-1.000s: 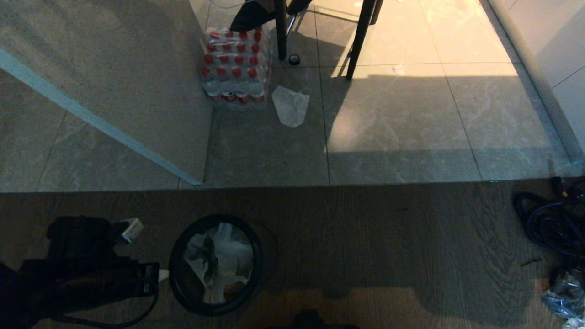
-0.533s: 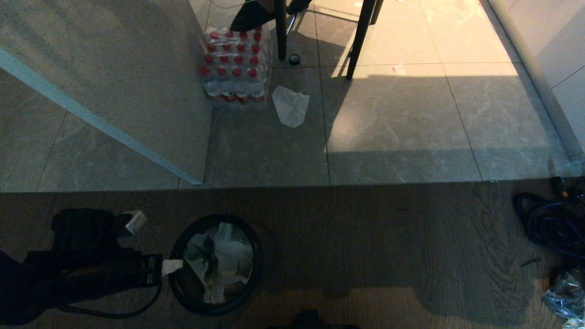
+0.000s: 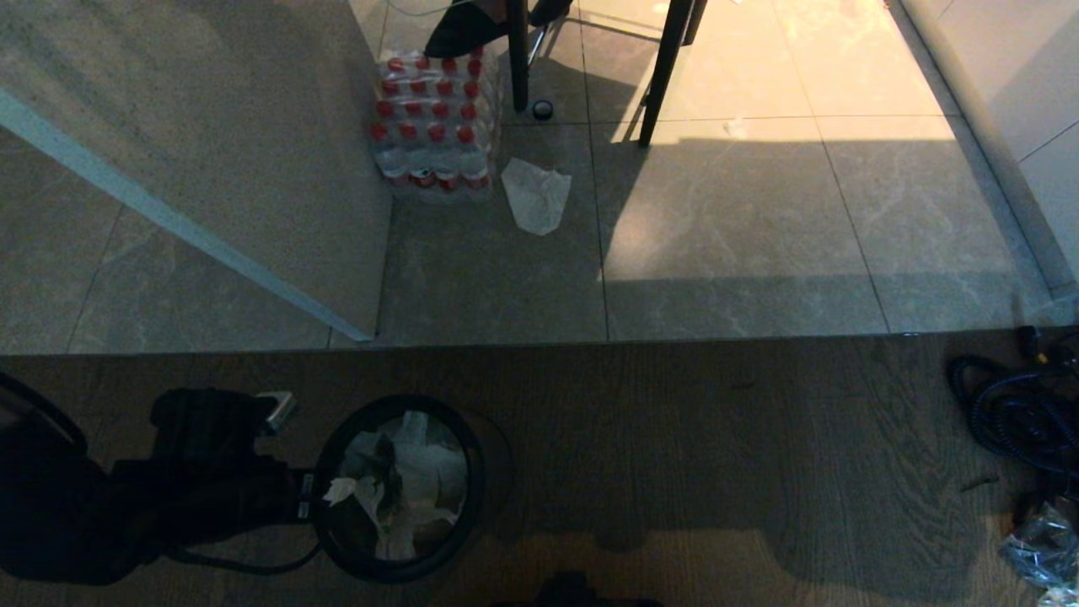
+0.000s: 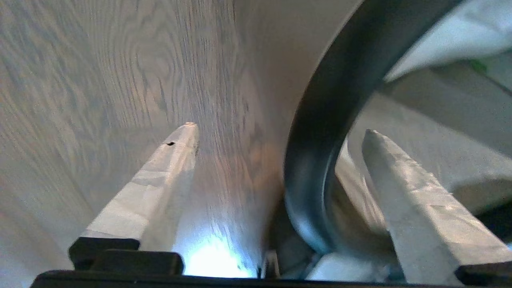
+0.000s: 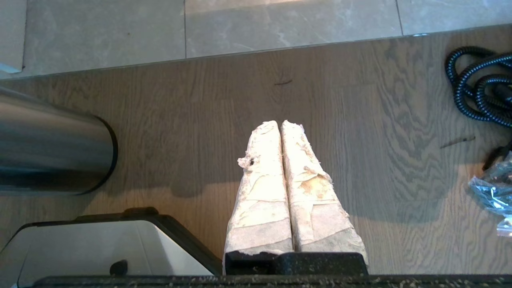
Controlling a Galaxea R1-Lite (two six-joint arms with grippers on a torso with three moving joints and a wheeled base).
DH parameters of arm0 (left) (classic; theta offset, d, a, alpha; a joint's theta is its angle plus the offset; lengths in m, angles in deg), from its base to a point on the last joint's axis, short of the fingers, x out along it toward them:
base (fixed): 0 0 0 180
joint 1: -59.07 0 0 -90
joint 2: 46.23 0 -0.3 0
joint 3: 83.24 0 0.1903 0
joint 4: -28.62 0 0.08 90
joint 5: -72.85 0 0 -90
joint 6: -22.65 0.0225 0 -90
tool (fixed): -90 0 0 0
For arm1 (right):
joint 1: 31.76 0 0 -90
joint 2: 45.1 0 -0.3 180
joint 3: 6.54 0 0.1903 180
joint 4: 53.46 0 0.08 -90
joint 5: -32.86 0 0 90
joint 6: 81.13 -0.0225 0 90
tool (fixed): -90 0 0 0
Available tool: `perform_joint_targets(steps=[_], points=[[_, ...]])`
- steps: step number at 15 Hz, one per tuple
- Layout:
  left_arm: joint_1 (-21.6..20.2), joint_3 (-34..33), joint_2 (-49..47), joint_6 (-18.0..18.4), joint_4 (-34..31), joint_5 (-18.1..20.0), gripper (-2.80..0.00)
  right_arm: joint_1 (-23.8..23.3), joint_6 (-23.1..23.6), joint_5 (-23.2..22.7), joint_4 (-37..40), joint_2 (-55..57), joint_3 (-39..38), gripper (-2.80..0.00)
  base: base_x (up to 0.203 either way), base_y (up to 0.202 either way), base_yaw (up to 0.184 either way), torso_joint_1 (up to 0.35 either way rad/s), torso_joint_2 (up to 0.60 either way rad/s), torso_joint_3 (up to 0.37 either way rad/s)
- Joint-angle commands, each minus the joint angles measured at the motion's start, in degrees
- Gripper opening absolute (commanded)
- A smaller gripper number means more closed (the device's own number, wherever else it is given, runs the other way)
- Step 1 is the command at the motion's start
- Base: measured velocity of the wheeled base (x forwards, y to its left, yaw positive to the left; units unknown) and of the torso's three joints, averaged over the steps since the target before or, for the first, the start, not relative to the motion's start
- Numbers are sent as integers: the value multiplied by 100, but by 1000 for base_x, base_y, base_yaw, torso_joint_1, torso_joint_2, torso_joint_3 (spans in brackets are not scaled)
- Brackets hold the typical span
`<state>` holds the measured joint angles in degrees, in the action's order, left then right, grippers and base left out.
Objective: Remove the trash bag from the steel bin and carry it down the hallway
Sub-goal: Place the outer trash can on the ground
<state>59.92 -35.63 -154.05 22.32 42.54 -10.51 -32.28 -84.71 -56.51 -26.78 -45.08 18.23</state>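
Note:
The steel bin stands on the wood floor at the lower left of the head view, its round rim dark in the shade. The white trash bag lies crumpled inside it. My left gripper reaches in from the left and is open at the bin's near rim. In the left wrist view the left gripper straddles the rim: one finger is outside over the floor, the other inside over the bag. Nothing is pinched. My right gripper hangs shut and empty over the floor, right of the bin's wall.
A pack of red-capped bottles and a flat white wrapper scrap lie on the tiles beyond. Dark furniture legs stand behind them. A glass panel's edge runs at left. Coiled black cable and clear plastic lie at right.
My left arm has moved right toward the bin, and its gripper has gone from shut to open, ending across the rim. The right arm, bin and bag have stayed put.

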Motion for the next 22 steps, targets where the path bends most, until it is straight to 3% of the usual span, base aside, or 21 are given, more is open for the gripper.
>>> perform_joint_targets(steps=[1, 3, 4, 17, 22], points=[[205, -8, -389, -2, 244, -120, 0, 0, -2, -1, 3, -10, 0, -280, 0, 0, 0, 0, 0, 0], [363, 59, -527, -37, 287, -349, 0, 0, -2, -1, 3, -10, 0, -280, 0, 0, 0, 0, 0, 0], [381, 71, -538, -37, 306, -384, -280, 0, -2, -1, 3, -10, 0, -280, 0, 0, 0, 0, 0, 0], [390, -95, 117, -93, 364, -371, -280, 0, -2, -1, 3, -10, 0, -280, 0, 0, 0, 0, 0, 0], [417, -12, 1436, -215, -241, -309, -280, 0, -2, -1, 3, -10, 0, -280, 0, 0, 0, 0, 0, 0]])
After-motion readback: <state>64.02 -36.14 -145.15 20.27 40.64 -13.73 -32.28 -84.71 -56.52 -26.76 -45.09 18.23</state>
